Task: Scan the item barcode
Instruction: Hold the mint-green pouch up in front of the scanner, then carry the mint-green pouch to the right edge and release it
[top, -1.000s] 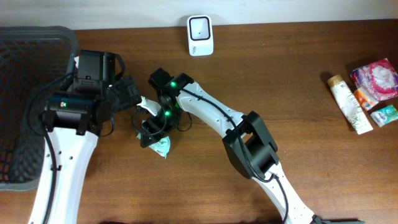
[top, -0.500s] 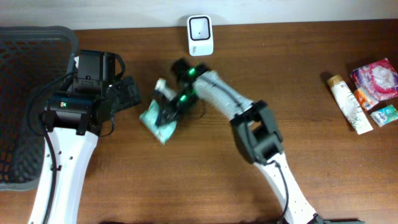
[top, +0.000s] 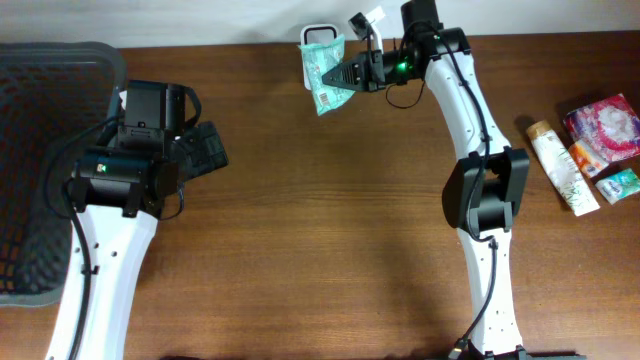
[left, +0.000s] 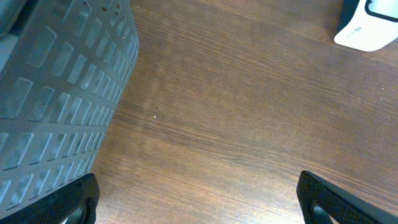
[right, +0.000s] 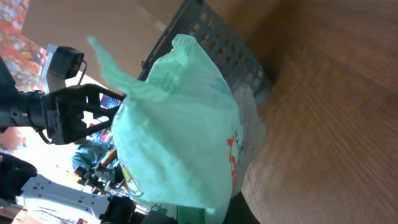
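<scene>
Packet over scanner (overhead only)

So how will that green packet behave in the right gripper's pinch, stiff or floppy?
Probably floppy: the green packet shows creases and a loose flap. Likely light, since the right gripper holds it aloft by one edge. It may sway when moved.

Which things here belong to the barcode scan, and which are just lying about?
In the job:
green packet, clamped in the right gripper
white scanner, with the packet held over it

Lying about:
mesh basket
cream tube
pink packet
orange sachet
teal sachet
left gripper, open and holding nothing
</scene>
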